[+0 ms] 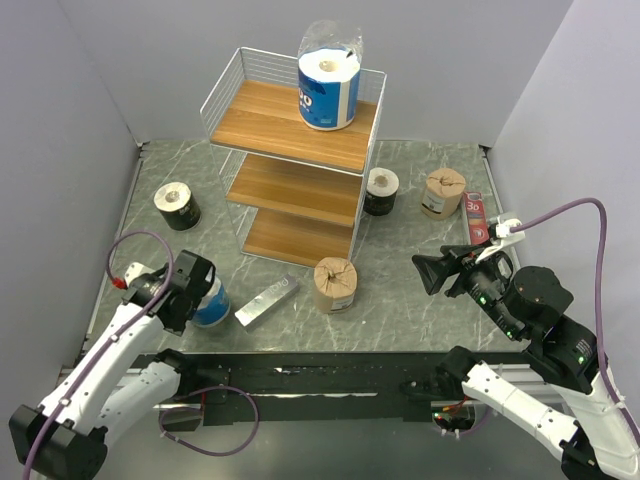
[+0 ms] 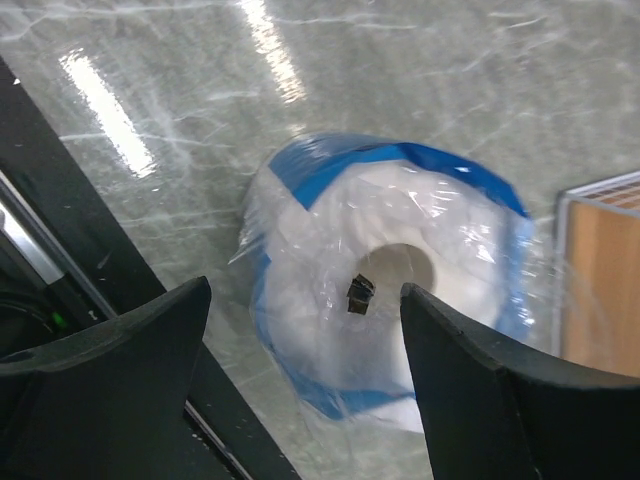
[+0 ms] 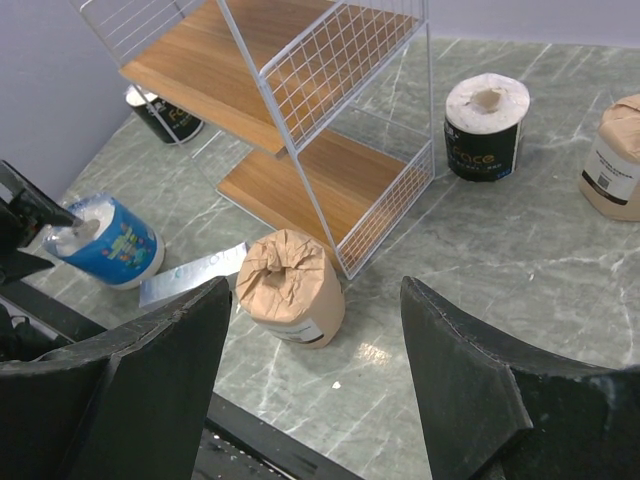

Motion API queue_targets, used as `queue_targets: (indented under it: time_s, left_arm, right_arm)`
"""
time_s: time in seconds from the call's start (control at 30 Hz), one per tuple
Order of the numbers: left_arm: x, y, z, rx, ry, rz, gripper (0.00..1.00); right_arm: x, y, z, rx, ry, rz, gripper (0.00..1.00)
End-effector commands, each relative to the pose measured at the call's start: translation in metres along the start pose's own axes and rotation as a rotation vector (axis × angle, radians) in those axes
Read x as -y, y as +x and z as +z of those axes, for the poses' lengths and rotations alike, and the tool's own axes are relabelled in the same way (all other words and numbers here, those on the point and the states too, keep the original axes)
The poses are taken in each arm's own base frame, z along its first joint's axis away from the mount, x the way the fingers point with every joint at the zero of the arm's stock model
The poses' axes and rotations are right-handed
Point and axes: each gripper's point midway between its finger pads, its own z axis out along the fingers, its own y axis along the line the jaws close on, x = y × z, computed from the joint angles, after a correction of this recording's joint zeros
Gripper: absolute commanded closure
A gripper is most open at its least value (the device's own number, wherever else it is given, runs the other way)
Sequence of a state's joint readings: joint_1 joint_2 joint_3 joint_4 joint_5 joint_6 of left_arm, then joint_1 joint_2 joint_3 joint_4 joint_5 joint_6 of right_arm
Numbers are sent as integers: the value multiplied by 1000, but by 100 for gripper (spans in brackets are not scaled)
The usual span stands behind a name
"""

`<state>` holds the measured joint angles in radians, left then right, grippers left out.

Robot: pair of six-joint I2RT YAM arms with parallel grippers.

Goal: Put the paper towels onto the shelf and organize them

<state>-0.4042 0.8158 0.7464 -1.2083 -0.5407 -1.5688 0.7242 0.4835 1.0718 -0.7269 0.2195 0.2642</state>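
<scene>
The left gripper (image 2: 305,288) hangs with blunt black jaws spread over a crinkly blue-filmed roll (image 2: 400,220) on the glossy marbled table (image 2: 450,80). The right gripper (image 3: 315,288) gapes, empty. Another blue roll (image 1: 328,88) stands on top of the wire-and-wood shelf (image 1: 270,120). Twisted brown-paper rolls (image 1: 335,285) and black rolls (image 1: 178,205) stand on the table.

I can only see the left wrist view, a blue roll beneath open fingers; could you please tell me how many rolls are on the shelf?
Observer: One. A blue roll stands on the top board of the shelf.
Operator: Is the right gripper holding anything?
Observer: No, it is open and empty.
Operator: What lies beside my roll?
Observer: A flat silver bar, between it and a brown roll.
</scene>
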Motion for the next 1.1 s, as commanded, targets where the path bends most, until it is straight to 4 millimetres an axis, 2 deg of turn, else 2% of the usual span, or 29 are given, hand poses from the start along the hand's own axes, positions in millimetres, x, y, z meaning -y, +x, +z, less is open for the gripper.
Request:
queue_targets:
  time_s: [0.0,0.07,0.27,0.4,0.57,0.6,0.67,0.7,0.73,0.77,0.83,0.87,0.93,0.97,1.07]
  left_arm:
    - [-3,11,12,-18,-22,4,17]
    - [11,13,15,-21,33,26,17]
    - [6,16,26,-3,5,20,25]
    - [6,16,26,-3,13,22,50]
    - [7,24,27,-42,38,28,55]
    - [7,26,27,-48,39,28,63]
    - [9,26,25,-56,50,49,73]
    - [13,23,21,-50,60,48,78]
    - [10,20,18,-45,46,57,80]
    - [17,11,10,-23,69,55,82]
    - [18,1,0,-3,75,78,87]
    - [28,-10,-14,13,123,97,88]
    - [35,-22,-29,32,171,107,96]
    - [42,-33,-47,47,232,114,98]
    - [58,-55,-86,81,403,133,99]
  right_arm:
    - [3,-3,-3,25,7,-2,24]
    - [2,-2,-3,22,4,-2,24]
    - [5,0,-4,18,15,-8,24]
    - [5,-1,-4,18,16,-12,24]
    - [2,-3,-3,12,8,-11,24]
    - [2,-3,-3,13,9,-8,24]
    - [2,-4,-3,11,9,-5,24]
    - [2,-4,-3,10,8,-4,24]
    - [1,-5,-4,12,6,-3,24]
    - [1,-5,-4,10,5,-4,24]
    - [1,-6,-5,5,7,-8,24]
    - [2,-8,-6,7,11,-6,24]
    - [3,-10,-7,13,19,-12,24]
    - [5,-11,-8,17,27,-14,24]
    - [7,-17,-12,26,39,-20,24]
